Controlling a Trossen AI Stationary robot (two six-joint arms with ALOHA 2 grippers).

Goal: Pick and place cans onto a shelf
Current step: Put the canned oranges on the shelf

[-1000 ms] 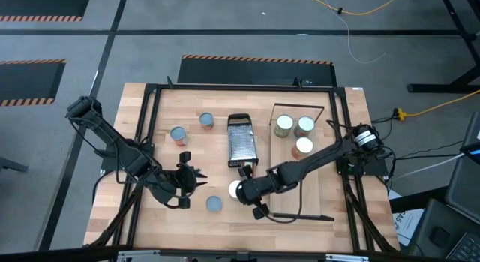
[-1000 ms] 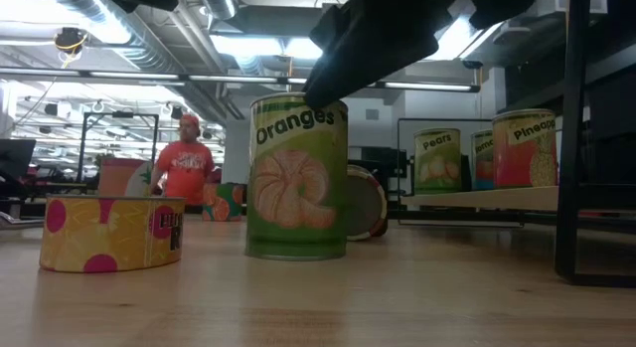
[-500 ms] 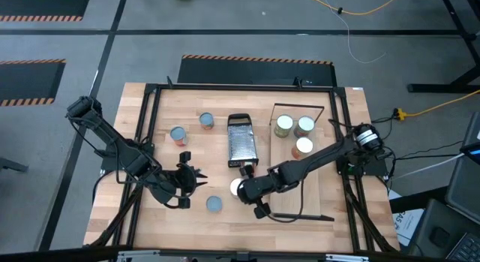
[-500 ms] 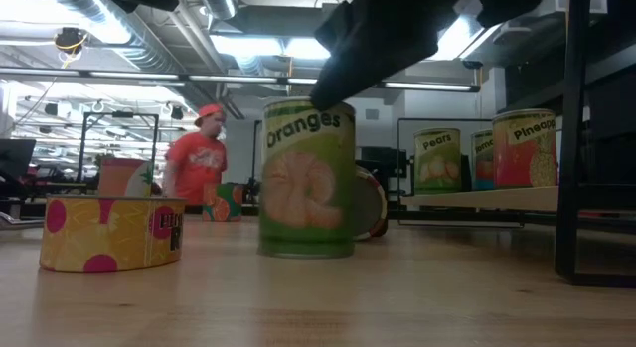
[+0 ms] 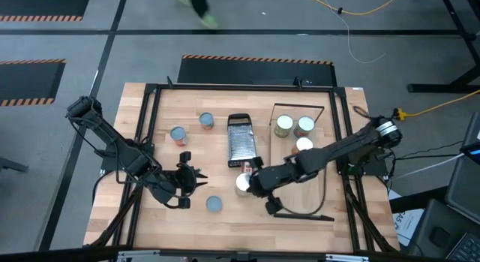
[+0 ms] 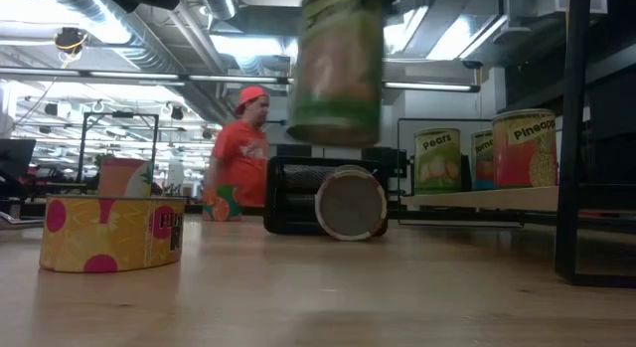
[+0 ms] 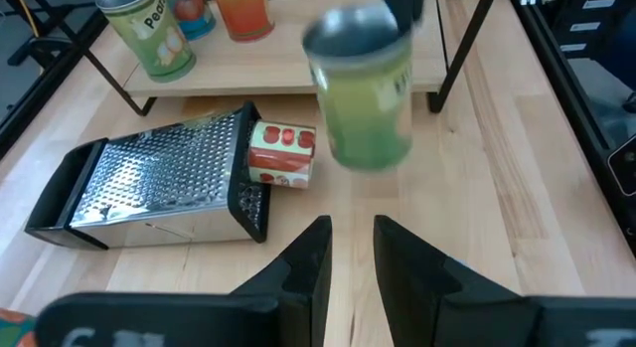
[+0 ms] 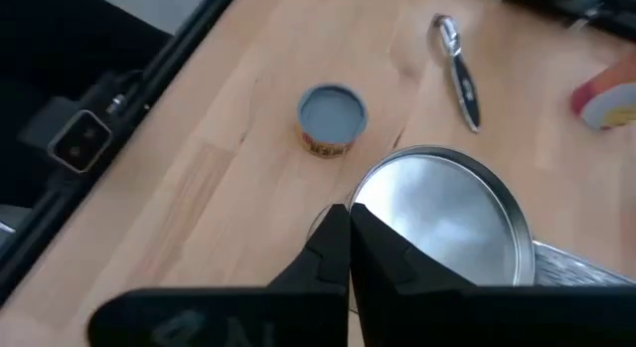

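Observation:
My right gripper (image 5: 250,184) is shut on a green-labelled can with a silver top (image 6: 341,69), held high above the table just off the near end of the shelf (image 5: 309,196). The can also shows in the left wrist view (image 7: 364,93). Three cans (image 5: 294,131) stand on their bases at the shelf's far end. My left gripper (image 5: 193,179) is open and empty at the table's near left, pointing toward the lifted can. A red can (image 7: 281,153) lies on its side against the grater (image 5: 241,140). My right gripper holds the green can at the rim of its silver top (image 8: 370,210), fingers pointing down from above. The fingers themselves hide the exact hold. The can hangs below the gripper, roughly upright and lifted clear of the table (image 6: 341,108).
Two cans (image 5: 206,120) (image 5: 178,134) stand at the table's far left, and a low blue-topped can (image 5: 214,205) stands near the front edge. A slim silver tool (image 8: 457,71) lies beyond it. A person in an orange shirt (image 6: 241,153) is in the room behind.
My right gripper has risen and gone a little toward the table's right edge with the green can. The can stood on the table a second ago and now hangs clear, high above it. The person behind has walked to the right.

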